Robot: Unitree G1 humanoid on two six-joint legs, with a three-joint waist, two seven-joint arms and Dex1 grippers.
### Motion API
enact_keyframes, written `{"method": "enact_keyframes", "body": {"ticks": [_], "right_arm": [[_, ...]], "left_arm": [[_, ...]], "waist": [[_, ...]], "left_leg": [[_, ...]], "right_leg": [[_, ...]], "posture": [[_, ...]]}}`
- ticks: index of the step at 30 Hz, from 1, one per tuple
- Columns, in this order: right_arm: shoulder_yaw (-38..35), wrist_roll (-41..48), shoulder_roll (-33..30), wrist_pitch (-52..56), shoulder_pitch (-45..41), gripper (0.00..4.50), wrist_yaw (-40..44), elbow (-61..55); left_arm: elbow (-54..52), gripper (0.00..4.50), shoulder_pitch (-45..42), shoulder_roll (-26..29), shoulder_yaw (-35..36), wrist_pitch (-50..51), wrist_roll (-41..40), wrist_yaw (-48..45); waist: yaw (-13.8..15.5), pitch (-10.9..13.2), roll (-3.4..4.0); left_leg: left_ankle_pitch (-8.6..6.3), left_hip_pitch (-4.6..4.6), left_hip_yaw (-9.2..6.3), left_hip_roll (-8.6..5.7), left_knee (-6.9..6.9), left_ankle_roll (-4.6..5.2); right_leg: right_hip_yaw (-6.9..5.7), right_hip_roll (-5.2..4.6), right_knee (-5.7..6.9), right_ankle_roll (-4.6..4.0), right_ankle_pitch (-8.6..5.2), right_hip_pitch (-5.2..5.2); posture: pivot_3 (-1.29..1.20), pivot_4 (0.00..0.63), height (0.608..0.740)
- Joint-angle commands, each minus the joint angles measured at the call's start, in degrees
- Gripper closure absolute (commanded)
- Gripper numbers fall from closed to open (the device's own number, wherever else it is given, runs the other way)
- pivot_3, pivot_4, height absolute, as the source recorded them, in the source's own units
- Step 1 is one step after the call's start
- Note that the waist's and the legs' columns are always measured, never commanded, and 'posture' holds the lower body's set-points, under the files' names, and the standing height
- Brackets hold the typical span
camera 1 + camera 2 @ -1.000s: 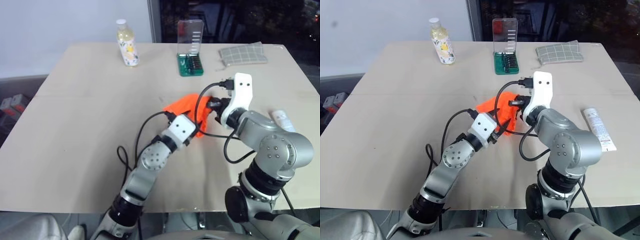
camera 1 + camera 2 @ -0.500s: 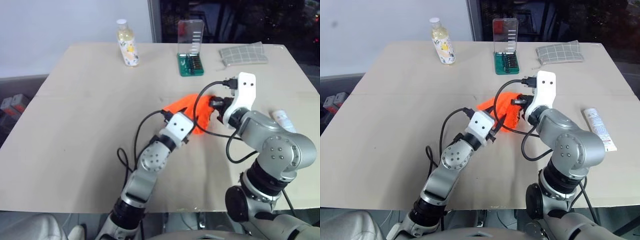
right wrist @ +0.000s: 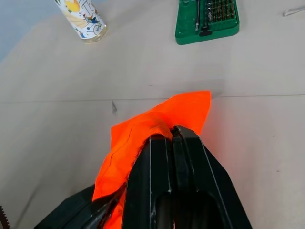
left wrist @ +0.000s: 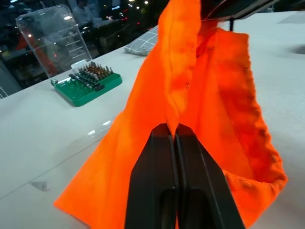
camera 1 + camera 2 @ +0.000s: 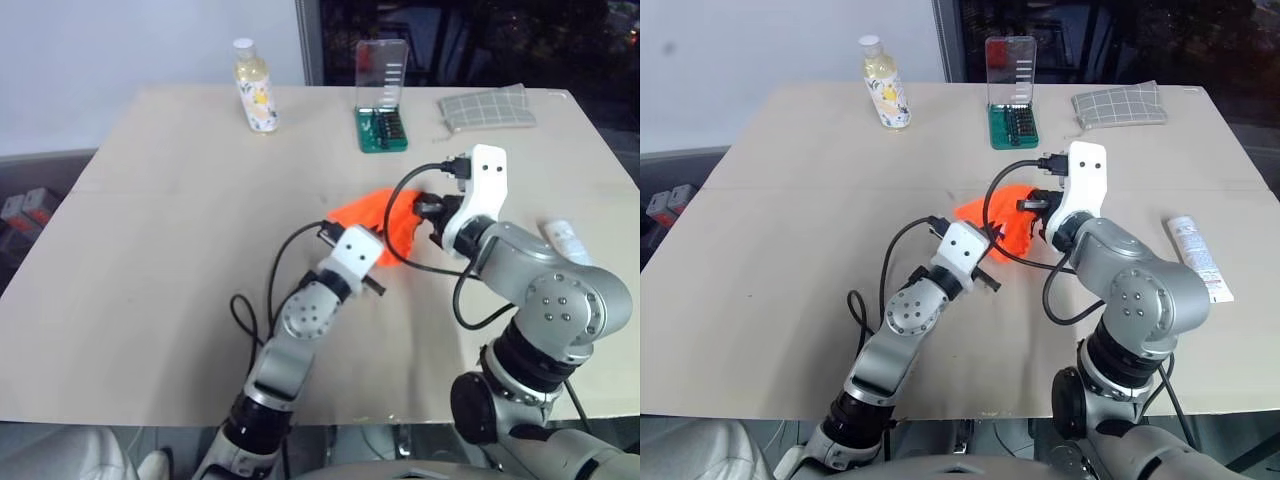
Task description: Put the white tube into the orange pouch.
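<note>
Both grippers clamp the orange pouch (image 5: 1012, 225) at table centre

Left gripper (image 4: 173, 136) pinches a fabric fold; right gripper (image 3: 172, 134), at its 2 o'clock, grips the rim; white tube (image 5: 1198, 258) lies at 3 o'clock near the table's (image 5: 790, 200) edge

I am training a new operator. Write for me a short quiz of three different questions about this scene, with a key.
1. True or false: the white tube is already inside the orange pouch.
2. Which grippers have their jaws shut on the pouch fabric? A) left gripper only B) right gripper only C) both
3. Fill in: the green screwdriver bit set stands at the far side of the table, between the yellow bottle and the grey checked ______.

Key: 1. False, it lies on the table to the robot's right. 2. C. 3. pouch.
</note>
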Motion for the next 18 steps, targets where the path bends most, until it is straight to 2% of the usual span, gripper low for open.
{"method": "enact_keyframes", "body": {"ticks": [1, 5, 7, 9, 11, 13, 18], "right_arm": [[-5.42, 3.99, 0.96, 0.36, 0.00, 4.50, 4.17, -2.34], [-6.05, 8.79, -7.38, 0.30, 3.99, 4.50, 12.19, -2.80], [-5.76, 10.32, -12.97, -1.23, 6.48, 3.92, 15.92, -2.54], [-3.19, 10.95, -19.54, -3.38, 8.99, 3.40, 18.64, -2.88], [-0.70, 11.19, -26.93, -6.70, 12.08, 2.54, 21.99, -3.85], [-1.79, 12.60, -32.10, -10.09, 14.86, 1.63, 25.76, -4.25], [-4.89, 16.39, -41.21, -18.95, 23.40, 1.63, 35.13, -7.35]], "left_arm": [[-5.60, 4.47, -0.27, -0.06, 2.32, -0.77, -4.44, -2.30], [-7.78, 4.47, -2.13, -1.24, 4.97, 2.67, -13.43, -6.59], [-8.48, 4.50, -2.41, -4.03, 7.31, 8.29, -22.25, -8.12], [-7.97, 4.50, -3.23, -5.11, 9.30, 12.38, -27.59, -9.13], [-6.43, 4.50, -4.65, -5.26, 11.25, 14.86, -31.50, -10.18], [-4.00, 4.50, -5.95, -4.97, 13.32, 17.28, -35.16, -11.08], [0.41, 4.50, -8.20, -2.74, 14.96, 19.36, -38.82, -14.02]], "waist": [[0.05, 0.00, 0.00], [0.17, 0.00, 0.00], [0.17, 0.00, 0.00], [0.05, 0.00, 0.00], [0.03, 0.01, -0.01], [0.00, 0.01, -0.02], [0.11, 0.03, -0.05]], "left_leg": [[0.00, -0.01, 0.00, 0.00, 0.00, 0.00], [-0.07, -0.03, -0.01, 0.00, 0.01, 0.13], [-0.09, -0.05, -0.02, -0.02, 0.03, 0.16], [-0.10, -0.05, -0.01, -0.01, 0.05, 0.18], [-0.10, -0.04, -0.02, -0.02, 0.04, 0.18], [-0.10, -0.03, -0.03, -0.10, 0.04, 0.18], [-0.10, 0.10, -0.04, -0.09, 0.06, 0.19]], "right_leg": [[0.00, 0.00, -0.01, 0.00, 0.00, 0.00], [-0.03, -0.03, -0.03, 0.00, 0.00, 0.01], [-0.06, -0.03, -0.09, 0.00, 0.00, 0.03], [-0.05, -0.03, -0.13, 0.01, 0.00, 0.06], [-0.06, -0.01, -0.12, 0.01, 0.00, 0.06], [-0.06, 0.10, -0.11, 0.01, 0.00, 0.07], [0.02, 0.22, -0.08, 0.01, -0.01, 0.18]], "posture": [[0.00, 0.150, 0.740], [0.00, 0.150, 0.740], [0.00, 0.150, 0.740], [0.00, 0.150, 0.740], [0.00, 0.150, 0.740], [0.00, 0.150, 0.740], [0.00, 0.150, 0.740]]}}
